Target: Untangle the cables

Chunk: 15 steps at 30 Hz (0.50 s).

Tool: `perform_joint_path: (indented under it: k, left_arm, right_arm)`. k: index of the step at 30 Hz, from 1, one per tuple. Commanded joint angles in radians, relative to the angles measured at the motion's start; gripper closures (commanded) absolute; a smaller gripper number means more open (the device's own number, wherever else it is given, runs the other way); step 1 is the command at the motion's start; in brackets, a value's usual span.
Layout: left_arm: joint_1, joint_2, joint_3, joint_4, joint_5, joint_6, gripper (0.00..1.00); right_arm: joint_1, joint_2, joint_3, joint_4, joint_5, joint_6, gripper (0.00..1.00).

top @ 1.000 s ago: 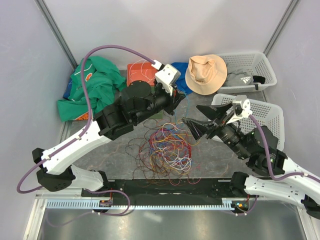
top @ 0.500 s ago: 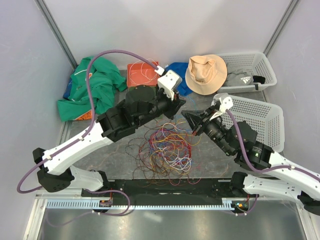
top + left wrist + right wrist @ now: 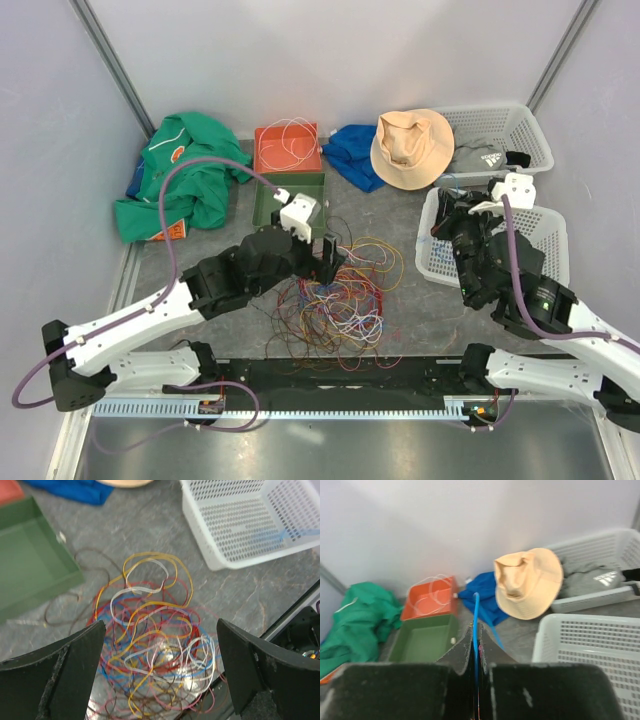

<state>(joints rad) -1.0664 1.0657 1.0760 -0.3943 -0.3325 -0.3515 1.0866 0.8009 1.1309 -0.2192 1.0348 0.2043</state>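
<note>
The cables [image 3: 335, 300] lie in a loose multicoloured tangle on the grey table, between the two arms. My left gripper [image 3: 328, 255] hangs open high above the tangle's far side. In the left wrist view its fingers [image 3: 80, 655] stand wide apart, with the red, yellow, white and blue loops of the cables [image 3: 155, 650] below and nothing between them. My right gripper [image 3: 443, 212] is raised over the near basket's left edge. In the right wrist view this gripper [image 3: 475, 630] is shut on a thin blue cable [image 3: 475, 605] that sticks out past its tips.
A green tray [image 3: 265, 205] and an orange tray [image 3: 288, 148] holding a white wire sit behind the tangle. A green garment [image 3: 180, 175] lies far left. Blue cloth [image 3: 352, 150], a tan hat [image 3: 411, 146] and two white baskets [image 3: 540, 230], [image 3: 495, 125] fill the right side.
My left gripper has opened and come down towards me over the tangle. My right gripper has shut on the blue cable and pulled back right, over the basket.
</note>
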Motion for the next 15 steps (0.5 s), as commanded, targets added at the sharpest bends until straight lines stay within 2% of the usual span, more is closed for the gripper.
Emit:
perform_joint_path:
  k: [1,4,8,10,15]
  left_arm:
    - [-0.003,-0.087,-0.112,0.031,-0.022,-0.141,0.00]
    - [-0.001,-0.125,-0.195,0.034,-0.013,-0.199,0.00]
    - [-0.001,-0.154,-0.264,0.034,0.015,-0.237,0.01]
    - [-0.001,-0.174,-0.280,0.031,0.026,-0.245,0.02]
    - [-0.001,-0.222,-0.320,0.032,0.018,-0.262,0.02]
  right_arm:
    - [-0.066,0.075,0.043,-0.087,0.108,0.002,1.00]
    - [-0.175,0.150,0.075,-0.161,-0.035,0.096,1.00]
    - [-0.316,0.216,0.108,-0.170,-0.146,0.139,1.00]
    - [-0.420,0.237,0.118,-0.169,-0.180,0.145,1.00]
    - [-0.542,0.267,0.125,-0.170,-0.189,0.199,1.00]
